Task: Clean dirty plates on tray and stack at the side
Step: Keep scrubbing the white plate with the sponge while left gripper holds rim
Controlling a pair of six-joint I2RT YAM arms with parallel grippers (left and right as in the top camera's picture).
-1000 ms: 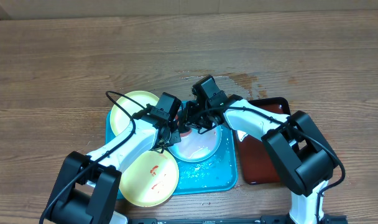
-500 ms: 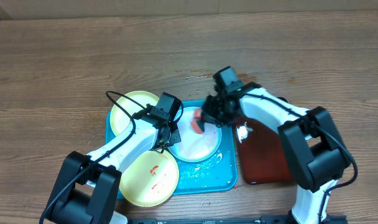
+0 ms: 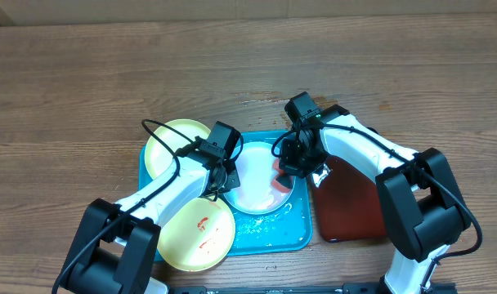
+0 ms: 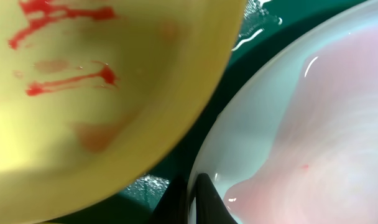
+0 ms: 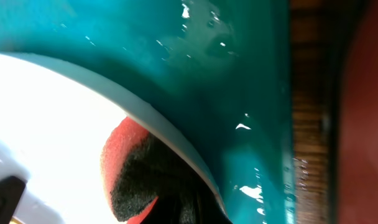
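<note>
The mint-white plate (image 3: 252,186) lies in the middle of the turquoise tray (image 3: 299,233) with a pinkish wet film on it. My left gripper (image 3: 225,181) is shut on its left rim; in the left wrist view the fingers (image 4: 190,198) straddle the rim of the plate (image 4: 313,124). My right gripper (image 3: 286,173) is shut on a red and black sponge (image 3: 282,183) at the plate's right edge; the right wrist view shows the sponge (image 5: 130,165) on the plate (image 5: 46,124). One yellow-green plate (image 3: 172,144) sits at the tray's back left. Another yellow-green plate with red smears (image 3: 196,233) sits at the front left.
A dark red-brown tray (image 3: 347,204) lies right of the turquoise tray, with a strip of wooden table (image 5: 307,93) between them. Water drops lie on the turquoise tray floor (image 5: 239,93) and on the table behind it (image 3: 322,104).
My right gripper has carried the sponge from the plate's back left across to its right edge. My left gripper has held still on the rim.
</note>
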